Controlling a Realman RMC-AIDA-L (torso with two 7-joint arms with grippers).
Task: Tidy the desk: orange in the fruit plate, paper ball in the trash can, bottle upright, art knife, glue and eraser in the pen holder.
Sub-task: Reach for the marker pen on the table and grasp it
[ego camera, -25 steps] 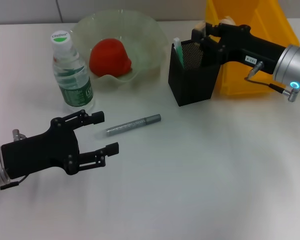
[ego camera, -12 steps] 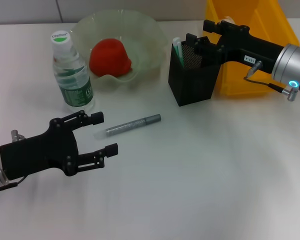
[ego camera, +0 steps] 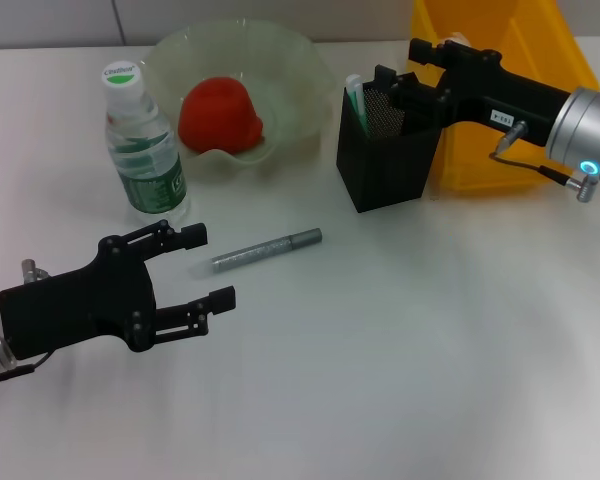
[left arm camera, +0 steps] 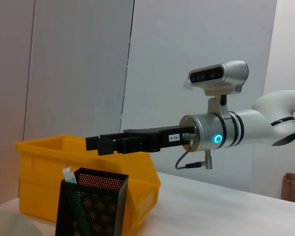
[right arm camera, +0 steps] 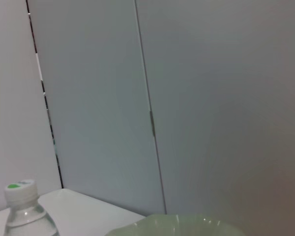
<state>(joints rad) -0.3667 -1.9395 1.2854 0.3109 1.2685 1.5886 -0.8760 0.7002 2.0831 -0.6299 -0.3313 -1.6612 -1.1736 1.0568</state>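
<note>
White desk [ego camera: 400,380]; your right end effector [ego camera: 398,88], fingers parted and empty, could topple the pen holder [ego camera: 388,150] upper right; left end effector [ego camera: 205,268] waits open, lower left.

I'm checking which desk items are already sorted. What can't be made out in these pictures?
- Pen holder contents: head view, its walls and the right pincer hide all but one green-white item.
- Trash can inside: head view, right arm covers it.
- Bottle: right wrist view, bottom edge cuts it.
</note>
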